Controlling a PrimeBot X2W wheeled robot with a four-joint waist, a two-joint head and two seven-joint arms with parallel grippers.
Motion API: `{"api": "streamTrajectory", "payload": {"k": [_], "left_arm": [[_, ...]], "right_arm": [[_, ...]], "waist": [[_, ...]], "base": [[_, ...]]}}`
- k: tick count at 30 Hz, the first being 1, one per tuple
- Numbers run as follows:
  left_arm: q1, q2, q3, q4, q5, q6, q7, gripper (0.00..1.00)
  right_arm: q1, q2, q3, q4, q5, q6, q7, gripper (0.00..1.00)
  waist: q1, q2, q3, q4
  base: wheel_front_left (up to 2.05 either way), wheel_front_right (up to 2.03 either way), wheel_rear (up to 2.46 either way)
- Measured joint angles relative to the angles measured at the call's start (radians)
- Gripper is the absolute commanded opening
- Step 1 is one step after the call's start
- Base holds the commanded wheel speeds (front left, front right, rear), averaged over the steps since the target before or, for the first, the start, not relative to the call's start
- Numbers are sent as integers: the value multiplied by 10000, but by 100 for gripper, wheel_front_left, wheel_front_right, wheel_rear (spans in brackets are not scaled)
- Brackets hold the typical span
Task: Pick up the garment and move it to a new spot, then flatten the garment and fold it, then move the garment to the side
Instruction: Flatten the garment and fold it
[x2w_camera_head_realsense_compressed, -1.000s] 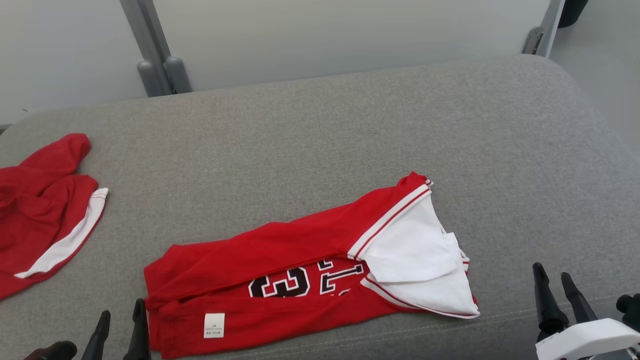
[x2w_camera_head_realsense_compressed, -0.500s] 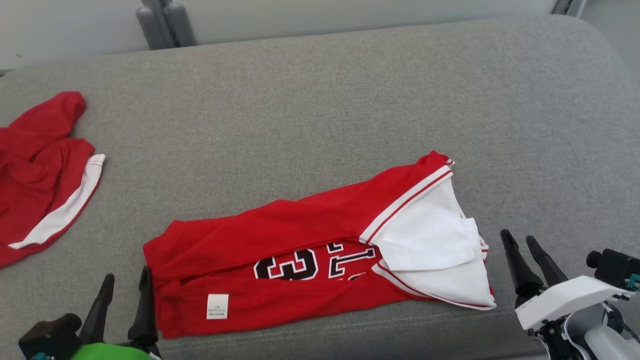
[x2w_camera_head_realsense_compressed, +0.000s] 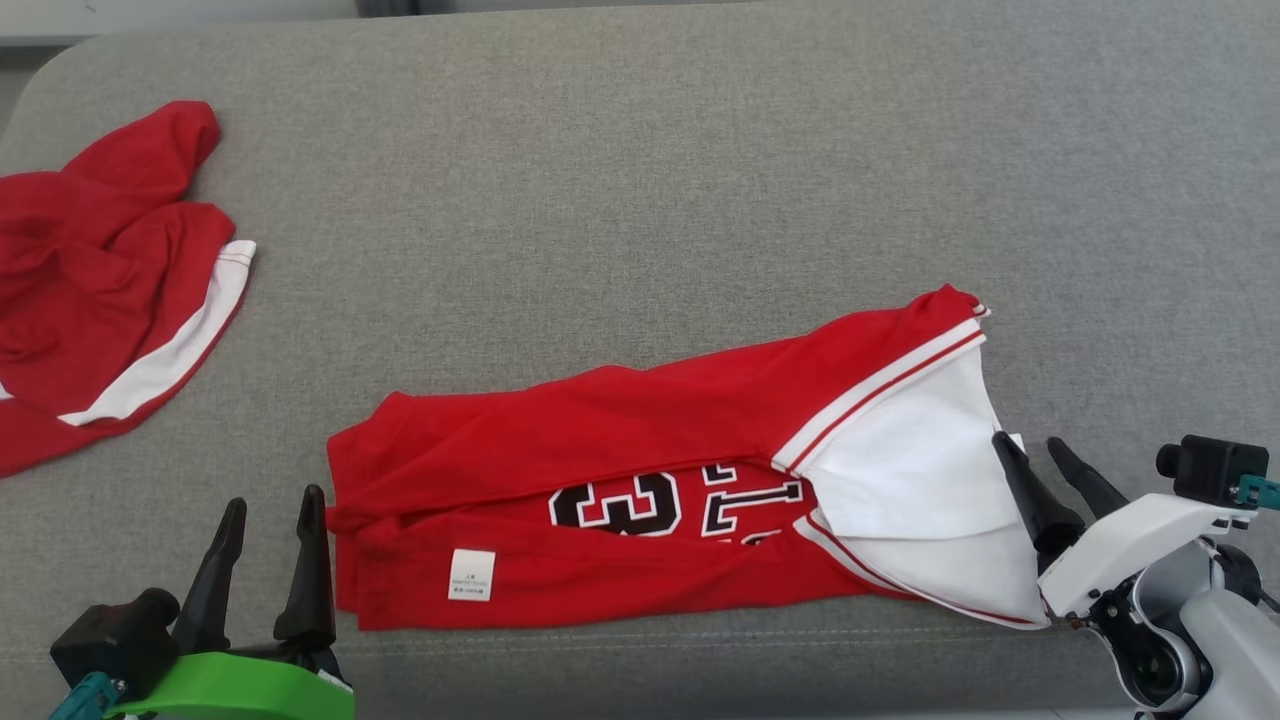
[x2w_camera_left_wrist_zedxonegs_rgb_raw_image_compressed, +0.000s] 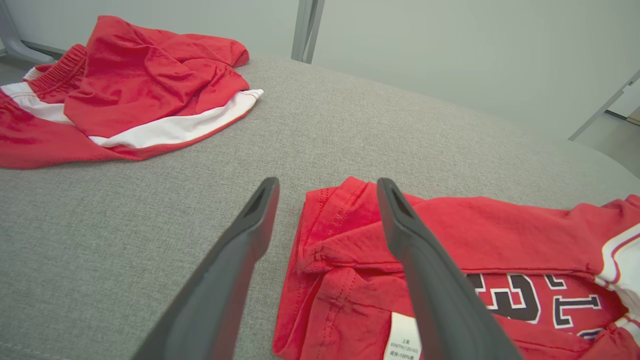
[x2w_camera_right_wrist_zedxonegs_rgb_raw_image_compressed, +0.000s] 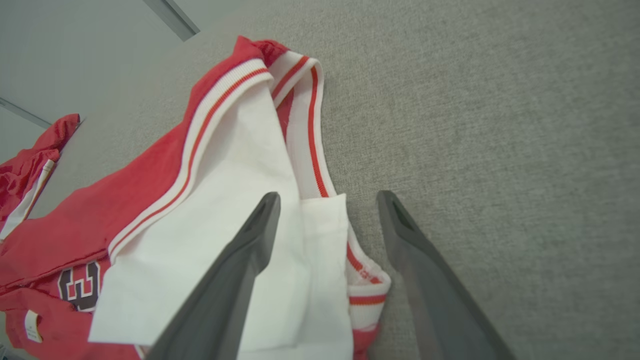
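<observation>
Red jersey (x2w_camera_head_realsense_compressed: 620, 440) with black-and-white numerals lies folded lengthwise between the two grippers. Its hem corner lies just beside the spread, empty jaws of the left gripper (x2w_camera_head_realsense_compressed: 274, 498). Its white end's edge sits between the equally wide, empty jaws of the right gripper (x2w_camera_head_realsense_compressed: 1027, 440). A grey fabric cushion (x2w_camera_head_realsense_compressed: 640, 200) lies under the jersey. Beyond the hem end lie red-and-white shorts (x2w_camera_left_wrist_zedxonegs_rgb_raw_image_compressed: 125, 85), then a pale wall (x2w_camera_left_wrist_zedxonegs_rgb_raw_image_compressed: 450, 60).

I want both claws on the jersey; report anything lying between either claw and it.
Nothing visible does. The open left claw is beside the jersey, at its red end; the open right claw straddles its white edge. The other red garment lies apart, far left.
</observation>
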Motion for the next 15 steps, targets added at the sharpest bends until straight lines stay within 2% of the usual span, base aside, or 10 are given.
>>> {"api": "streamTrajectory", "payload": {"k": [5,15], "left_arm": [[-188,-82,-71,-88,25,0,0,100],[-269,-136,-77,-86,54,0,0,100]], "right_arm": [[-332,-230,98,520,-44,117,316,100],[-811,-205,132,1045,309,453,715,100]], "waist": [[0,0,230,274],[0,0,405,671]], "base": [[0,0,0],[0,0,0]]}}
